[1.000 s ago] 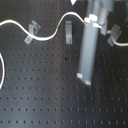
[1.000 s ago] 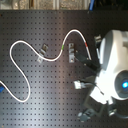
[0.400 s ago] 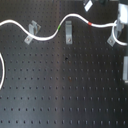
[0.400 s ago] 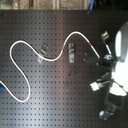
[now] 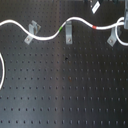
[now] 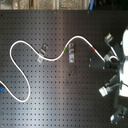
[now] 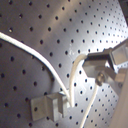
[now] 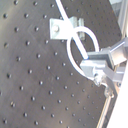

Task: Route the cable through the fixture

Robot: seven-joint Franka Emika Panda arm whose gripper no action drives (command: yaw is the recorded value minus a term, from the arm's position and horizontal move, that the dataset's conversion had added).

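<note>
The white cable [image 5: 47, 36] snakes across the black perforated board in both exterior views. It passes the left fixture [image 5: 32, 31] and the middle fixture [image 5: 68, 34]; its green band [image 5: 63, 27] lies by the middle one and its red band [image 5: 96, 27] further right. The cable's end curls in a loop at the right fixture [image 5: 114, 38]. In both wrist views my gripper [image 7: 94, 64] is shut on the cable [image 7: 74, 80] just above that fixture [image 7: 49, 106]. The second wrist view shows the loop [image 8: 75, 42] running between the fixture [image 8: 64, 27] and my gripper [image 8: 94, 66].
Three fixtures stand on the board. In the second exterior view the arm's white body [image 6: 121, 70] fills the second exterior view's right, and the cable's far end [image 6: 4, 90] lies at that same view's left edge.
The arm has swung to the first exterior view's right edge, dragging the cable's red-banded end rightward to the right fixture, where it now loops.
</note>
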